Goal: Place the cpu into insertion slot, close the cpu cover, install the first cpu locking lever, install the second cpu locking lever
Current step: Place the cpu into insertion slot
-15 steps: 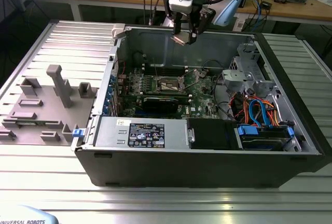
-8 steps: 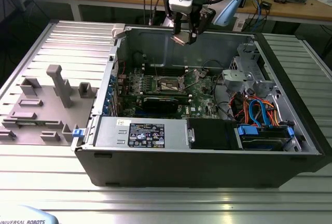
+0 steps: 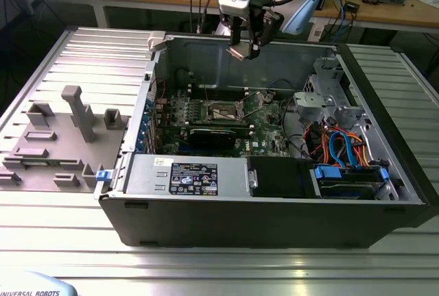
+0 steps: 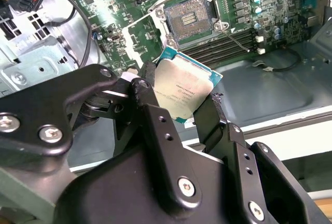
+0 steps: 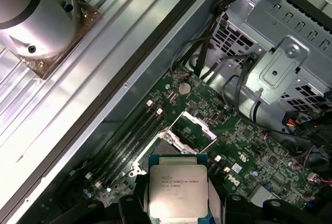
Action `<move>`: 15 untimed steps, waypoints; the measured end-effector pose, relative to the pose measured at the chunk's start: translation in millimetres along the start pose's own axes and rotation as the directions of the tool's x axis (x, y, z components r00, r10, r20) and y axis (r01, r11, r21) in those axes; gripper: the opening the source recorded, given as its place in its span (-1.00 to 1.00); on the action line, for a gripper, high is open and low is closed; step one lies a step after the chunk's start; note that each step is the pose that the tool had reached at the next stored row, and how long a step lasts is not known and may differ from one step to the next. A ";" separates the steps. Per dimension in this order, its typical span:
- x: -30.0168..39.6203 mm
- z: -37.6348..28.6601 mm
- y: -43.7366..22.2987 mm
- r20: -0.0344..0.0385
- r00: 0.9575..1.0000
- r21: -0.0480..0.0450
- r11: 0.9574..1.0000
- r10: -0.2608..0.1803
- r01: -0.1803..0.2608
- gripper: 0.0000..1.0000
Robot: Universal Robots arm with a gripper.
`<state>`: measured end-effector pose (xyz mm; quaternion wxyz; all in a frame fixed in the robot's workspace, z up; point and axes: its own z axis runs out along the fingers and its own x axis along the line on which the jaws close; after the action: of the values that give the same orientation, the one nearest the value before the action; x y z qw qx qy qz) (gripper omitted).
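Observation:
My gripper [image 3: 245, 48] hangs above the back wall of the open computer case [image 3: 274, 220], shut on the cpu [image 3: 240, 51]. In both wrist views the cpu [image 4: 181, 92] [image 5: 178, 190] sits flat between the two black fingers [image 4: 148, 86], silver top showing. The insertion slot [image 3: 223, 112] [image 4: 189, 14] lies bare on the green board well below the chip, and in the first wrist view the slot [image 5: 165, 143] is partly behind the chip. The cpu cover [image 5: 194, 128] stands swung open beside the slot. A thin wire lever [image 4: 236, 40] lies loose next to the slot.
Long black memory slots [image 5: 137, 130] flank the socket. A metal drive cage [image 3: 329, 101] and coloured cables [image 3: 343, 149] fill the exterior view's right side of the case. The power supply [image 3: 192, 176] lines the front. A grey fixture block [image 3: 62, 138] sits outside on the exterior view's left.

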<state>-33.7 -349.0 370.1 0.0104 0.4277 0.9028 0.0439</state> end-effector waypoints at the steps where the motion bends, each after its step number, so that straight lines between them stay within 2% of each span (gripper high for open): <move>1: 0.0 0.1 0.0 0.001 1.000 0.000 1.000 0.007 -0.007 0.08; 15: 0.0 0.5 -0.1 0.006 0.998 -0.001 0.998 0.069 -0.069 0.08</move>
<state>-33.8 -349.1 369.6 0.0119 0.4588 0.8874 0.0434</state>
